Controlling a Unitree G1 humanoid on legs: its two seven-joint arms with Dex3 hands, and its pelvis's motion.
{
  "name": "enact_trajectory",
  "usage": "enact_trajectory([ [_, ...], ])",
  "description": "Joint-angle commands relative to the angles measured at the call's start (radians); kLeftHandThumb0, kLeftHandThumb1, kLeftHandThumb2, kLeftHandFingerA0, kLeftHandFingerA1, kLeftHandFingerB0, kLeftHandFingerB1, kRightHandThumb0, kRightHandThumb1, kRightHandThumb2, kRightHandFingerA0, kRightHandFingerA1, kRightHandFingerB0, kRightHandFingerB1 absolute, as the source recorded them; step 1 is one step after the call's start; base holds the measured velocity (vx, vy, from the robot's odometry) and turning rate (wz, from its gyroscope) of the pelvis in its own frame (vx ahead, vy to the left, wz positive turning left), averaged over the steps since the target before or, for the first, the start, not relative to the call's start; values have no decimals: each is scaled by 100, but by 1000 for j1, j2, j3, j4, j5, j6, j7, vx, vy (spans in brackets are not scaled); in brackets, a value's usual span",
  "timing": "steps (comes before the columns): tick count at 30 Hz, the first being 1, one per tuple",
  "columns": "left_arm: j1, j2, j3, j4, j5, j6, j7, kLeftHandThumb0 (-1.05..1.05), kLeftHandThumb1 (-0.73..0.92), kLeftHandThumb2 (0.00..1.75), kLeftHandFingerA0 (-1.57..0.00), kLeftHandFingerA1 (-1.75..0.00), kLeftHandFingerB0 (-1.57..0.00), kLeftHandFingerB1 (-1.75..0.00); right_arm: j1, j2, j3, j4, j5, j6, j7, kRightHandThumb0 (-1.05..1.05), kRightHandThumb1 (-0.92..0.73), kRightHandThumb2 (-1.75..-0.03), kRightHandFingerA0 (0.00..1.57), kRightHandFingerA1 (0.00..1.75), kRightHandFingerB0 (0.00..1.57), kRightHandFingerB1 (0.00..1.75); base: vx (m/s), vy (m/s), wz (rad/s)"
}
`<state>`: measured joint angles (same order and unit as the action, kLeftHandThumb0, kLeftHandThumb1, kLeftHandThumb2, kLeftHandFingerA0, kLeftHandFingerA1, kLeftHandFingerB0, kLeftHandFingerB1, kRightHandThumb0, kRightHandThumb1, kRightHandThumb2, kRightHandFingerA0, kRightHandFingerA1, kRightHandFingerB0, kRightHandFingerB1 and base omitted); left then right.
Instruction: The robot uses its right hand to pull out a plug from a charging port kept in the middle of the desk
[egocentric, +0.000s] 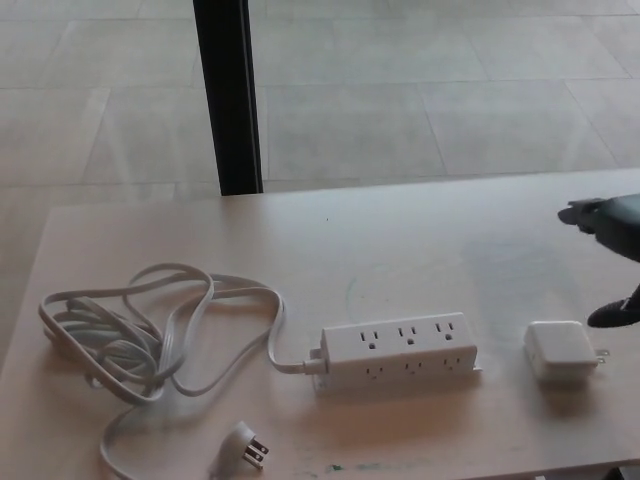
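Currently the plug (561, 349) lies on the table (420, 250), just right of the power strip (397, 350) and apart from it, prongs pointing right. Right hand (612, 262) sits at the right edge, above the plug, holding nothing, fingers spread. Strip's cord (140, 340) lies coiled at left.

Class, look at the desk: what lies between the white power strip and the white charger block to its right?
Nothing. In the head view, only bare desk separates the power strip from the charger block, which lies flat, unplugged.
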<state>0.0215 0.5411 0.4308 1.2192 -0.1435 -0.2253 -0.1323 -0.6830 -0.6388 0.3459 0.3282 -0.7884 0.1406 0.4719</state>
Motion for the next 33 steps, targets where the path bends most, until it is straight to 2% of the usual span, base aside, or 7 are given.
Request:
enact_trajectory([
  [1,18,10,13,7,-20,-18,-5,-86,92,77,-79,-56,-64,-43,277,-193,-519,-158,322,77,101,-74,-54,-94,73,121,34,48,0,0,0],
  [10,12,12,14,13,-20,-16,-10,-86,92,75,-77,-54,-64,-43,596,-215,-1141,104,495,-88,-101,-94,-61,-105,55,114,40,62,0,0,0],
  [14,14,13,20,8,-27,-10,-9,-92,78,93,-74,-58,-59,-48,661,-140,-1404,237,596,9,-275,-68,-39,-100,157,154,38,74,0,0,0],
  [24,33,4,31,12,-39,-15,-19,-86,92,75,-75,-53,-62,-42,799,33,-1532,573,800,-117,-537,-88,-63,-101,142,149,42,86,0,0,0],
  [27,37,0,32,17,-38,-19,-12,-86,92,74,-75,-52,-64,-42,779,76,-1545,657,842,-87,-582,-88,-82,-69,138,164,85,157,0,0,0],
  [28,36,0,29,18,-35,-19,-7,-88,92,74,-76,-54,-64,-43,776,85,-1544,650,831,-55,-593,-92,-89,-62,132,158,16,125,0,0,0],
  [33,38,-6,32,12,-38,-21,-7,-86,92,76,-77,-57,-63,-44,735,92,-1594,666,850,31,-611,-83,-86,-72,119,172,33,97,0,0,0],
])
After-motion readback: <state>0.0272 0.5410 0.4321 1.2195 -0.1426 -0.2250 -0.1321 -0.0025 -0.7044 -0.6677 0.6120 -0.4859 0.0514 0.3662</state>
